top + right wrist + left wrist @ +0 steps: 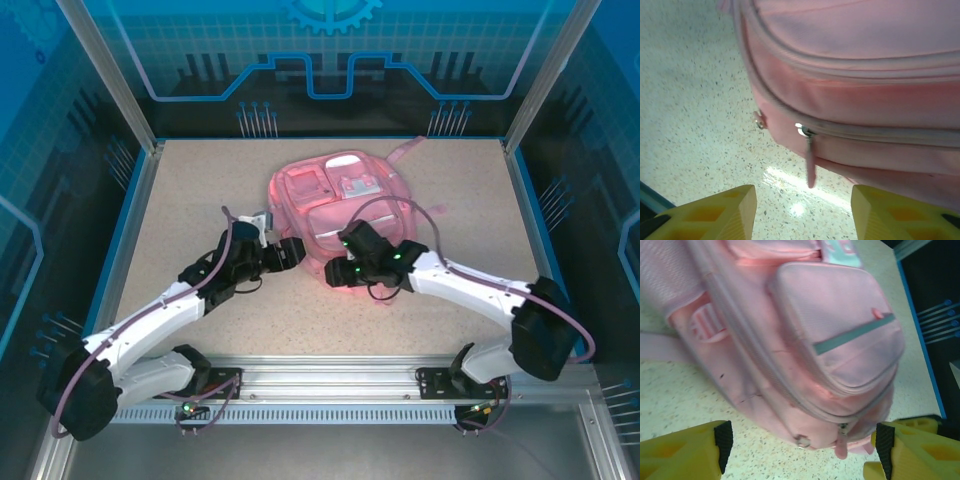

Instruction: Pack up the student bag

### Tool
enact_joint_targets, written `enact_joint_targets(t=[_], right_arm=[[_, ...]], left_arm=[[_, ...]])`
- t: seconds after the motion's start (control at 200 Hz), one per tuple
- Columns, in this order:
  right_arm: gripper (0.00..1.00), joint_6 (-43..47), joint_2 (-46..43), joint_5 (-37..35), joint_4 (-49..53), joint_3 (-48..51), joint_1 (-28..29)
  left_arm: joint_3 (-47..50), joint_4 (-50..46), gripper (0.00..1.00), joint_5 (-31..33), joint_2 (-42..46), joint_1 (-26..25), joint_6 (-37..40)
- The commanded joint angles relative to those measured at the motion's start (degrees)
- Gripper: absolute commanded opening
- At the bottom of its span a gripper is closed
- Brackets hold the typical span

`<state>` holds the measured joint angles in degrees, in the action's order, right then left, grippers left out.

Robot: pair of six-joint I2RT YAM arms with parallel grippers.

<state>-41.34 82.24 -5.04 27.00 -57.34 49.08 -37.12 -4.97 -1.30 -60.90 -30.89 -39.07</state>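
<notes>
Left gripper (800,446) and right gripper (803,210) gape empty just short of the pink soft fabric backpack (322,205), its zip pull (811,167) dead ahead of the right one.

The student bag (340,205) lies on the desk (190,180) (toward the back); left tool (801,437) at its left, right tool (802,192) before it.
</notes>
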Motion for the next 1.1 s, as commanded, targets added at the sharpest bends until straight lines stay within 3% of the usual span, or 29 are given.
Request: enact_joint_targets(t=[0.0,0.275,0.575,0.945,1.096], right_arm=[[0.51,0.7,3.66,-5.85,3.14,-2.87,2.72],[0.39,-0.2,9.53,-11.04,2.93,-5.53,3.65],[0.22,1.75,12.02,-14.43,1.92,-7.16,3.83],[0.0,4.84,12.33,-15.43,0.23,-7.87,4.43],[0.0,4.91,12.33,-16.34,0.59,-8.05,4.65]], left_arm=[[0.91,-2.94,0.78,1.43,0.07,0.63,-5.16],[1.0,-1.0,0.78,0.23,-2.28,0.79,-12.1],[0.38,7.69,0.63,-4.3,-9.96,0.77,-19.28],[-2.24,11.37,0.45,-2.47,-18.33,0.83,-22.94],[-2.12,16.37,0.44,-4.02,-21.08,0.77,-24.47]])
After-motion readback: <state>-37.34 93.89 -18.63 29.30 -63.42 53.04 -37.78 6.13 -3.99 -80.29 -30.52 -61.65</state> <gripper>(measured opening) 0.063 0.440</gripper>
